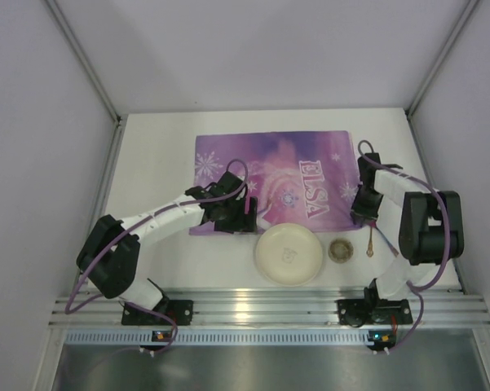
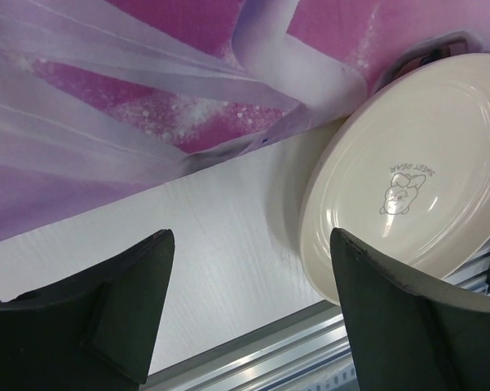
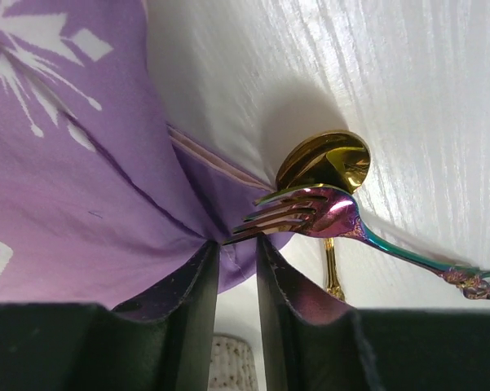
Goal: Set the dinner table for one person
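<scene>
- Top external view: "ELSA" is printed in white capitals on the purple snowflake placemat (image 1: 269,163), which is spread on the far middle of the dinner table (image 1: 159,171).
- "SWEET DEAR" can be read in the left wrist view above a small line drawing of an animal. Both are printed in the middle of the cream plate (image 2: 416,187).
- The dinner table is seen as the large white tabletop under everything, and the arms are bolted at its near edge.
- The plate is set on the table with its far rim at the placemat's near edge.
- A small round cup (image 1: 340,250) is set just right of the plate; what it holds cannot be told.
- An iridescent fork (image 3: 310,213) is laid across a gold spoon (image 3: 330,159) on the bare table, just beside the placemat's near right corner.
- The left gripper (image 2: 253,269) is held low over bare table between the placemat's near edge and the plate, its jaws spread wide.
- The right gripper (image 3: 238,252) is open narrowly at the placemat's near right corner, which lies unpinched between its parted fingers, close to the fork's tines.
</scene>
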